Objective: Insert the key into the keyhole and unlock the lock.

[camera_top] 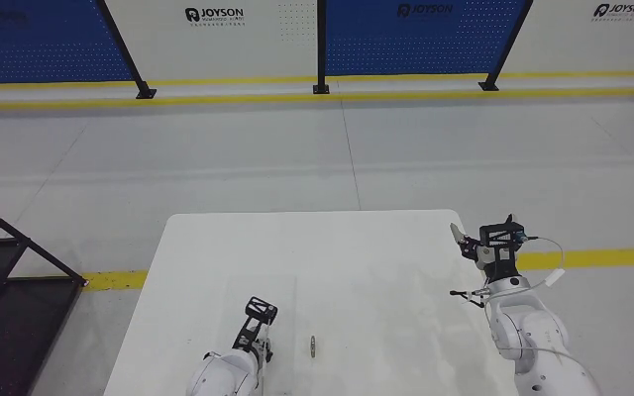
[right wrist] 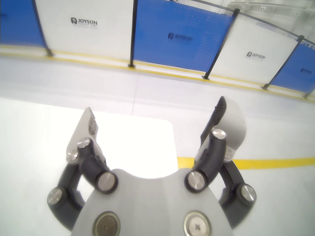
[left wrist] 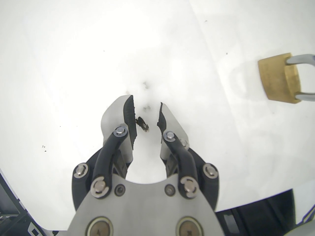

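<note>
Brass padlock with a silver shackle (left wrist: 279,79) stands upright on the white surface (camera_top: 376,267). Left gripper (left wrist: 146,101) stands near the padlock, low over the surface, fingers parted with a clear gap. Small dark metal key (left wrist: 142,124) sits between those fingers, close against one ribbed black pad (left wrist: 130,119); contact cannot be confirmed. Key and padlock are apart, not engaged. Right gripper (right wrist: 155,104) is well apart from the padlock, by a corner of the surface, fingers spread wide, holding nothing.
</note>
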`<state>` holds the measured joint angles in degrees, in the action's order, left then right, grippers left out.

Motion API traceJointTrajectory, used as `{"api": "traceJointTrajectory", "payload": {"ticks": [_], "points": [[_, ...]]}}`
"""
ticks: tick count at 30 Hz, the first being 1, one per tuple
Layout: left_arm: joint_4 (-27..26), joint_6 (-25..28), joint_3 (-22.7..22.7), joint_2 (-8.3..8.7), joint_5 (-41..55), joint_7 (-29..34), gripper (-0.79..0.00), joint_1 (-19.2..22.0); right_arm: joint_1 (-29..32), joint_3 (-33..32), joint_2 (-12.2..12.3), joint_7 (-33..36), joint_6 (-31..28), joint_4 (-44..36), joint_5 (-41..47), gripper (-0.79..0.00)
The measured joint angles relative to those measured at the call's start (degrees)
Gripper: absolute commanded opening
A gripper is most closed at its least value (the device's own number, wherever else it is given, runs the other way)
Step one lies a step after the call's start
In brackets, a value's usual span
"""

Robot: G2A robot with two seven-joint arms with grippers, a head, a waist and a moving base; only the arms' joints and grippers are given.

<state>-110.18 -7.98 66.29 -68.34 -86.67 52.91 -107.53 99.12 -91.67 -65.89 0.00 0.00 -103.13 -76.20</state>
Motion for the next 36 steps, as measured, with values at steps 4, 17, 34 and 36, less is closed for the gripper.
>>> {"api": "traceJointTrajectory", "payload": {"ticks": [4, 17, 34, 36], "points": [[-0.3, -0.6, 0.3, 0.00, -0.4, 0.1, -0.514, -0.5, 0.0, 0.0, 0.0, 0.0, 0.0, 0.0, 0.0, 0.000], [-2.1, -1.6, 1.2, 0.06, -1.9, -1.0, -0.610, -2.6, 0.0, 0.0, 0.0, 0.0, 0.0, 0.0, 0.0, 0.000], [-3.2, -0.5, 2.9, 0.05, -0.4, -0.8, -0.785, -3.0, 0.0, 0.0, 0.0, 0.0, 0.0, 0.0, 0.0, 0.000], [-4.5, -0.1, 3.6, 0.16, 0.3, -1.4, -0.785, -3.9, 0.0, 0.0, 0.0, 0.0, 0.0, 0.0, 0.0, 0.000]]}}
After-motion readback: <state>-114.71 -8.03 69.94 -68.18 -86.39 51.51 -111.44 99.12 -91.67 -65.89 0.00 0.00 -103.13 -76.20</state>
